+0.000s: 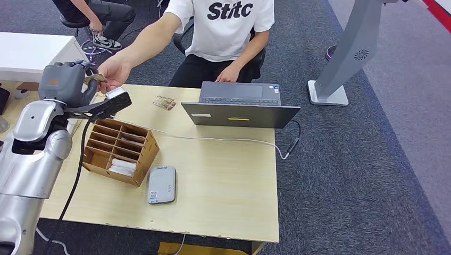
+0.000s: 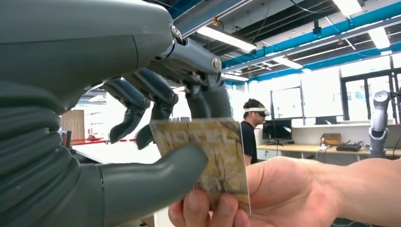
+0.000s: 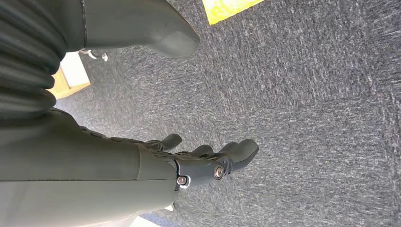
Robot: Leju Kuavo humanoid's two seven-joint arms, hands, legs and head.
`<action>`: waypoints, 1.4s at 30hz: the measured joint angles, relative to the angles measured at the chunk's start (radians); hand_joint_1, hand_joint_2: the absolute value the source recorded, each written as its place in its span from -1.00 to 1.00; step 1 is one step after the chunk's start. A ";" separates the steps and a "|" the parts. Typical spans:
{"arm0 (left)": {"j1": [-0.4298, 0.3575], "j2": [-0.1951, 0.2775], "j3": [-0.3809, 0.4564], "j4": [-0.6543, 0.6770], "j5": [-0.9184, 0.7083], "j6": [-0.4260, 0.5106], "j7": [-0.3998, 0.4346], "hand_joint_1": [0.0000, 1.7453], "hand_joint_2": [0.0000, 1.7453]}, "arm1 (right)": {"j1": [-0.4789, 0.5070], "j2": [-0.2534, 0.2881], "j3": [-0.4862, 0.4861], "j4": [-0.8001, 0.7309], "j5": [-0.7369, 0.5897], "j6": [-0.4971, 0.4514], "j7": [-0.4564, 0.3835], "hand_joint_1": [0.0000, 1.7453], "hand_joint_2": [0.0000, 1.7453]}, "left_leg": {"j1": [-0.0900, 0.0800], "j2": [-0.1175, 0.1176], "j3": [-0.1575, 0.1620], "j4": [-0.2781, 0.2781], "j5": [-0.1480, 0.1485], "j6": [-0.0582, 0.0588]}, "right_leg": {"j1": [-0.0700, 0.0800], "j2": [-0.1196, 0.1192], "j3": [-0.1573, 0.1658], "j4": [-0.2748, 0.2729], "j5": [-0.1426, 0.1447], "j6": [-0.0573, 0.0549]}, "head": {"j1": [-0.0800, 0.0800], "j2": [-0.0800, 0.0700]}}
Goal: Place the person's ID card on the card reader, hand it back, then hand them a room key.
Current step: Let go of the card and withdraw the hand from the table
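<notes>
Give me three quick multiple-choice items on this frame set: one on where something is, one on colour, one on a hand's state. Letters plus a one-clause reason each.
1. Where does the grey card reader lie?
A. On the closed laptop
B. On the table, beside the wooden slotted organizer
C. On the carpet

2. What colour is the T-shirt of the seated person?
A. White with dark lettering
B. Red
C. Plain black

3. What is the left hand doing?
A. Hanging open over the floor
B. Resting flat on the table
C. Pinching a card that the person's hand also grips

Answers:
1 B: the head view shows it flat on the tabletop next to the organizer.
2 A: the shirt is white with dark print.
3 C: the left wrist view shows the thumb pressed on the card and the person's fingers at its lower edge.
</notes>
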 joint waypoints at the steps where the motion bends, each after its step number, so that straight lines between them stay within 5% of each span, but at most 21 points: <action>1: 0.000 -0.001 0.000 0.000 0.003 0.004 0.002 -1.00 1.00 | 0.000 0.000 0.000 0.000 0.000 0.000 0.000 -1.00 1.00 | 0.000 0.000 0.000 0.000 0.000 0.000 | 0.000 0.000 0.000 0.000 0.000 0.000 | 0.000 0.000; 9: 0.016 -0.003 0.000 -0.008 0.015 0.047 0.011 -1.00 1.00 | 0.000 0.000 0.000 0.000 0.000 0.001 -0.001 -1.00 1.00 | 0.000 -0.001 0.000 0.000 0.000 0.000 | 0.000 0.000 0.001 0.000 0.000 0.000 | 0.000 0.000; 16: 0.106 0.031 0.005 -0.084 0.045 0.131 -0.010 -1.00 1.00 | 0.001 0.000 -0.001 0.000 -0.006 -0.002 -0.001 -1.00 1.00 | 0.000 0.000 0.000 0.000 0.000 0.000 | 0.000 0.000 0.001 0.000 0.000 0.000 | 0.000 0.000; 23: 0.458 0.080 0.129 -0.349 0.129 0.332 -0.109 -1.00 1.00 | 0.008 0.004 -0.027 0.000 -0.033 -0.020 -0.002 -1.00 1.00 | 0.000 0.003 0.001 -0.002 -0.002 -0.001 | 0.000 0.003 0.000 0.000 -0.003 -0.001 | 0.000 0.000; 34: 0.861 0.074 0.390 -0.643 0.309 0.437 -0.219 -1.00 1.00 | 0.013 0.006 -0.051 0.000 -0.030 -0.044 0.012 -1.00 1.00 | 0.000 0.000 0.000 -0.003 -0.004 -0.002 | 0.000 -0.001 0.001 0.000 -0.004 -0.001 | 0.000 0.000; 37: 0.982 0.040 0.493 -0.714 0.436 0.439 -0.299 -1.00 1.00 | 0.014 0.006 -0.058 -0.001 -0.039 -0.052 -0.008 -1.00 1.00 | 0.000 0.001 0.001 -0.003 -0.004 -0.002 | 0.000 0.001 0.001 -0.001 -0.004 -0.001 | -0.001 0.000; 42: 1.117 -0.084 0.713 -0.769 0.613 0.360 -0.454 -1.00 1.00 | 0.014 0.006 -0.069 -0.001 -0.039 -0.057 -0.026 -1.00 1.00 | 0.000 0.000 0.000 -0.003 -0.005 -0.001 | 0.000 0.000 0.001 -0.001 -0.006 0.001 | -0.001 0.000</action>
